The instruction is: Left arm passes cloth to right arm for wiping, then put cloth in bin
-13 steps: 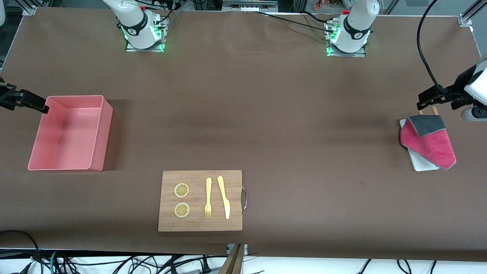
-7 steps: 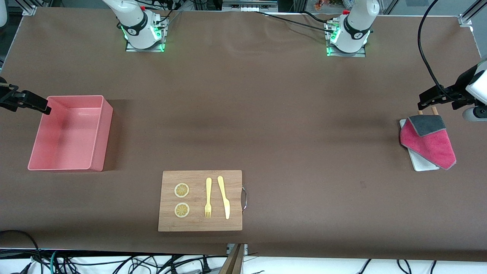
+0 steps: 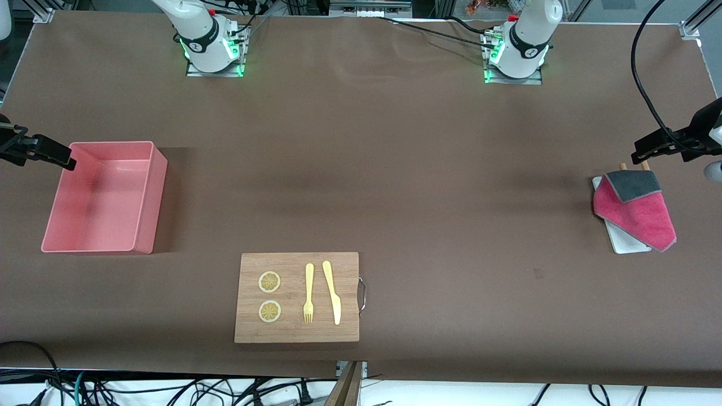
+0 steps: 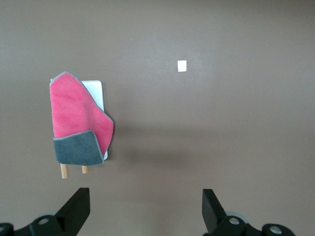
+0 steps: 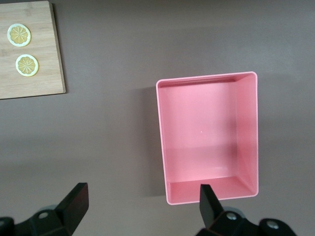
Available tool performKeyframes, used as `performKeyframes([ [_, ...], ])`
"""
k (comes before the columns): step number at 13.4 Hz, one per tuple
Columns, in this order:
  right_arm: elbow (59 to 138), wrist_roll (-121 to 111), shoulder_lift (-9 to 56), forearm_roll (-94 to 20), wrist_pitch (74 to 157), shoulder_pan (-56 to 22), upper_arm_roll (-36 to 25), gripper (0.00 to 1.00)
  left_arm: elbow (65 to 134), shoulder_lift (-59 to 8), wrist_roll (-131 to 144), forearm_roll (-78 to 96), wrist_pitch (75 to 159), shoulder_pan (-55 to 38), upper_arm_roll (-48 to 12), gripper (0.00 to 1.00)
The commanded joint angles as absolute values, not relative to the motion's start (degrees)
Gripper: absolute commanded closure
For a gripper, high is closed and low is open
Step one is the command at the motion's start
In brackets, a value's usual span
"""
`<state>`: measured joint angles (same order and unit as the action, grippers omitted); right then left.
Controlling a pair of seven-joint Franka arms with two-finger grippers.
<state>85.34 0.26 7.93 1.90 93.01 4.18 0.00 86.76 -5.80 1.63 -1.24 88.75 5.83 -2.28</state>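
The magenta-pink cloth (image 3: 640,214) lies draped over a white tray (image 3: 622,242) at the left arm's end of the table, with one corner folded back to show its dark grey side. The left wrist view shows the cloth (image 4: 76,110) off to one side of the fingers. My left gripper (image 3: 643,153) hangs open and empty over bare table beside that grey corner, its jaws wide in the left wrist view (image 4: 145,199). The salmon-pink bin (image 3: 158,192) stands empty at the right arm's end. My right gripper (image 3: 53,155) hovers open and empty at the bin's (image 5: 246,132) outer edge, in the right wrist view (image 5: 143,194).
A wooden cutting board (image 3: 296,332) with a metal handle lies near the front camera. It carries two lemon slices (image 3: 269,282), a yellow fork (image 3: 308,293) and a yellow knife (image 3: 333,293). Two wooden pegs (image 3: 645,164) stick out from under the cloth. A small white patch (image 4: 182,65) marks the table.
My left gripper has drifted a little toward the left arm's end of the table, toward the cloth. The right gripper has barely moved.
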Motion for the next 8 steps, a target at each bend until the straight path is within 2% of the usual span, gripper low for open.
performKeyframes([
  [1,84.2,-0.3,7.8,1.1,92.1,4.3,-0.1,0.0,87.1,-6.1,2.1,0.1,87.8,7.0,-2.5,0.0],
  [4,84.2,-0.2,7.6,1.1,91.8,4.3,0.0,0.0,91.3,-7.4,2.7,0.1,88.5,10.4,-2.5,0.0],
  [8,84.2,0.2,7.6,1.1,91.8,4.2,0.0,0.0,90.9,-14.0,2.5,-0.9,93.1,15.0,-2.4,0.0],
])
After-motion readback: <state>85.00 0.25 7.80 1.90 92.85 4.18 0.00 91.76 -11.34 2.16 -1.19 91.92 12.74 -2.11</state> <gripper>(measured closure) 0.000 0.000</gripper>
